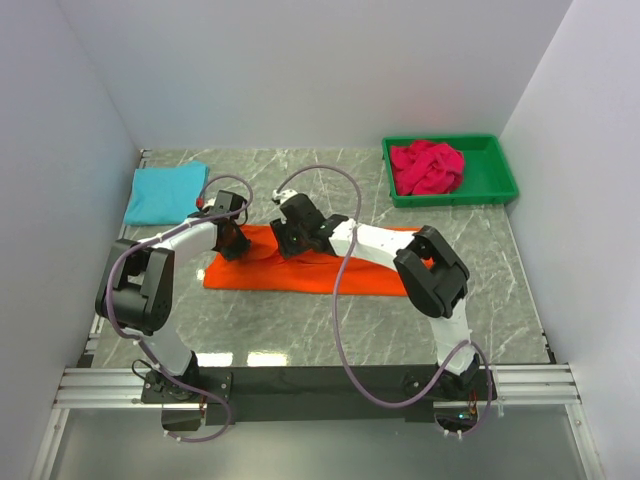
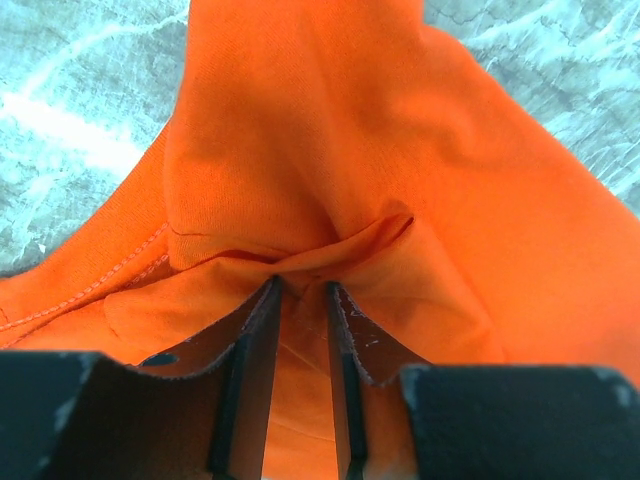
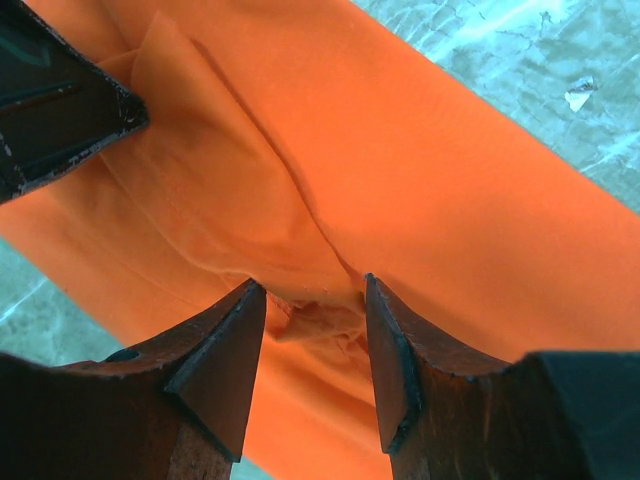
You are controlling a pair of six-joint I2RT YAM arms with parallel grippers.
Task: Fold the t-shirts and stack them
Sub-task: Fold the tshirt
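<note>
Crosswise is how the orange t-shirt lies: a long, narrow band on the table, its long axis running left to right in front of both arm bases. Both pincers sit on its left half, near the far edge. The left gripper is at the very left end, its jaws drawn nearly together on a thin fold of orange cloth. The right gripper is just beside it toward the middle, its jaws set wider, and a thicker pucker of the same cloth lies loose between them. From these 2 grippers almost all the free length stretches away to the right – so the coming fold, I judge, must carry the held end along that axis, not across it. The left arm is nearer the end, the right arm nearer the fold line. The turquoise t-shirt lies folded at the far left; the crimson-pink t-shirt sits bunched in the green bin.
</note>
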